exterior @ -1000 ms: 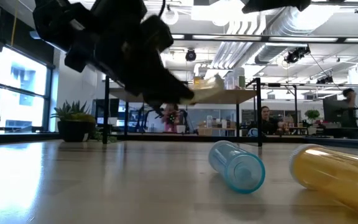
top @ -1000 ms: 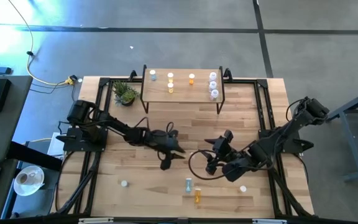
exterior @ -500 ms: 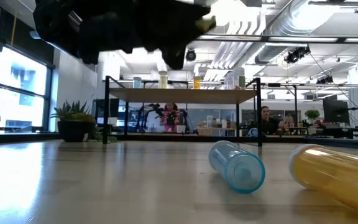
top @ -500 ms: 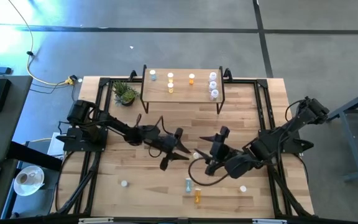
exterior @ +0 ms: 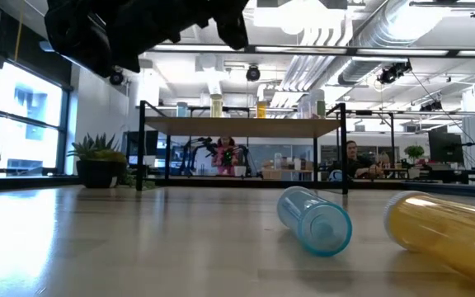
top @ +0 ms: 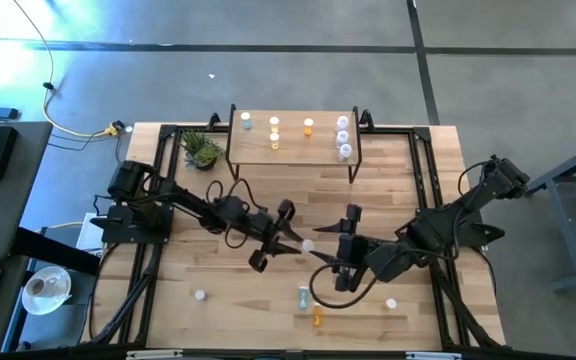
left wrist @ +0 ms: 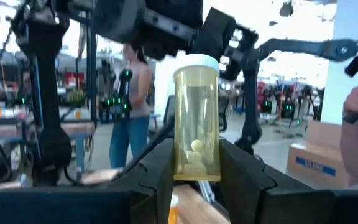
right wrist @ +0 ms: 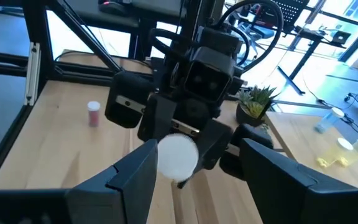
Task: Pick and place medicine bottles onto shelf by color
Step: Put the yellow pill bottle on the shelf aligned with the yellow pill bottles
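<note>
My left gripper [top: 294, 243] is above the middle of the table, shut on a pale yellow medicine bottle [left wrist: 196, 118] with a white cap [top: 308, 245]. My right gripper [top: 326, 258] faces it from the table's right. It is open, with its fingers [right wrist: 135, 177] apart on either side of the cap [right wrist: 178, 154] and not touching it. The shelf [top: 293, 150] stands at the table's far side with several bottles upright on its plank. A blue bottle [top: 304, 295] and an orange-yellow bottle [top: 318, 316] lie on their sides near the front edge. My left gripper pinches the bottle's body near its bottom end [left wrist: 195, 167] between its two fingers [left wrist: 160, 171]. The fingers reach level from the table's left and lie across the bottle. The bottle sticks up above the fingertips, cap end up, lifted clear of the table.
A small potted plant [top: 201, 150] stands left of the shelf. Two more small bottles stand on the table at the front left [top: 200, 295] and front right [top: 391, 303]. In the low view the blue bottle [exterior: 313, 219] and the orange-yellow bottle [exterior: 444, 235] lie close by.
My left gripper has risen with the yellow bottle, going up out of the low view, and moved a little toward the table's right. My right gripper has turned to face the bottle's cap.
</note>
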Controlling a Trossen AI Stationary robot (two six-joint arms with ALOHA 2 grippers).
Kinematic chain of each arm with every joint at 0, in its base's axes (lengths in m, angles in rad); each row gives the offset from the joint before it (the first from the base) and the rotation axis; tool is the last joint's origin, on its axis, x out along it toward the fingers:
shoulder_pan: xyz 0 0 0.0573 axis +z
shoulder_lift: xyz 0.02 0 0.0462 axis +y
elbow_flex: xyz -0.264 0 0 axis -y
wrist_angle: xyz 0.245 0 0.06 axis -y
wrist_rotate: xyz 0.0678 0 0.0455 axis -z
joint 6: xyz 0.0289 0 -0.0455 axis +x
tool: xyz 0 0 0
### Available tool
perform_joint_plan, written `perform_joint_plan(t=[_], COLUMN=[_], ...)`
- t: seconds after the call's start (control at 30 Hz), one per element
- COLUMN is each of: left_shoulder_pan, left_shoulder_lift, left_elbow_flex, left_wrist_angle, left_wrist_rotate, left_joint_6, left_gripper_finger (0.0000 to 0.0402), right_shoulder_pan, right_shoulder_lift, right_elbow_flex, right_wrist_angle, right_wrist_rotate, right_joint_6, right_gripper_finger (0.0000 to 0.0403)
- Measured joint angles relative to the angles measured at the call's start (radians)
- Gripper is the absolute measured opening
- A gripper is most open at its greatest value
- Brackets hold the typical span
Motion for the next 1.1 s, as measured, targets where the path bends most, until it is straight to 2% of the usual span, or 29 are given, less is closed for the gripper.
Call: perform_joint_plan(t=[0.3,0.47,0.57,1.1], left_shoulder_pan=[0.000,0.003,0.004,0.005], left_shoulder_lift=[-0.001,0.000,0.000,-0.001], left_elbow_flex=[0.000,0.000,0.000,0.001], left_wrist_angle=[0.034,0.027,0.026,0.037], left_wrist_rotate=[-0.047,-0.052,-0.053,-0.066], left_joint_6=[0.021,0.027,0.033,0.052], left_gripper_finger=[0.0101,0.0102,0.0102,0.0101], right_shoulder_pan=[-0.035,-0.071,-0.079,-0.078], right_shoulder_lift=[0.000,0.007,0.007,0.003], right_elbow_flex=[0.000,0.000,0.000,-0.001], right_wrist_angle=[0.017,0.023,0.023,0.118], right_wrist_rotate=[-0.007,-0.081,-0.090,-0.093], right_joint_6=[0.058,0.097,0.124,0.071], right_gripper_finger=[0.0220,0.0220,0.0220,0.0220])
